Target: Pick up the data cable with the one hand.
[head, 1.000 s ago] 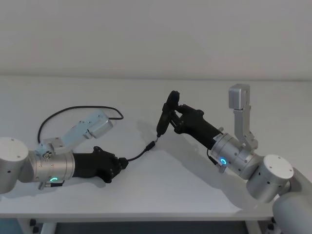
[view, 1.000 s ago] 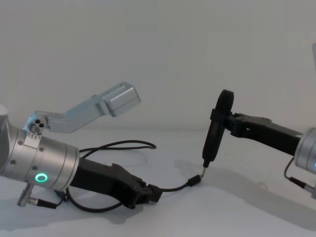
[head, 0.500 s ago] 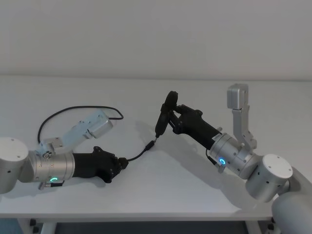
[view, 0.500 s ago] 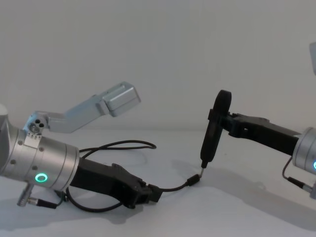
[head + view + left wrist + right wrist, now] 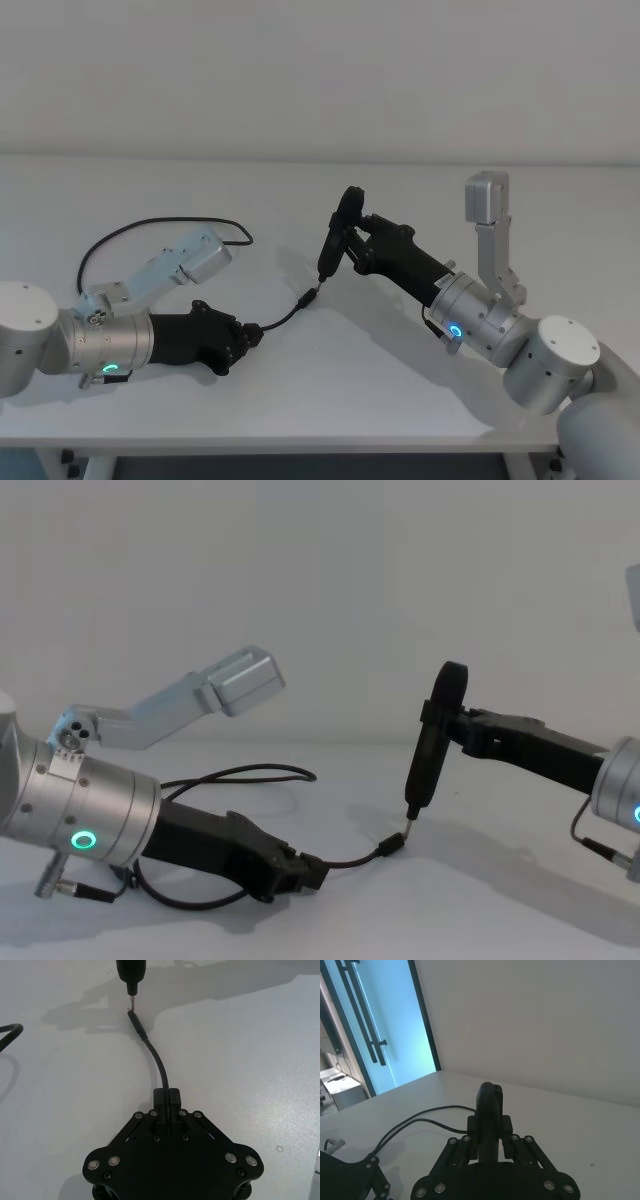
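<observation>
The data cable (image 5: 286, 317) is a thin black cord on the white table, looping back behind my left arm. My left gripper (image 5: 250, 338), black and blocky on a silver cylinder with a green ring light, is shut on the cable (image 5: 157, 1060) a short way from its end. The free end with its small connector (image 5: 397, 844) sticks out toward the centre, slightly raised. My right gripper (image 5: 362, 245) is shut on a slim black tapered tool (image 5: 430, 750), held nearly upright. The tool's thin metal tip (image 5: 131, 1001) is at the connector.
The cable's long loop (image 5: 150, 225) lies on the table behind my left arm's silver link (image 5: 180, 258). The table's front edge (image 5: 300, 440) runs just below both arms. A pale wall stands behind the table.
My right gripper and the tool have edged slightly to the left, toward the connector. The left gripper and the cable have stayed put.
</observation>
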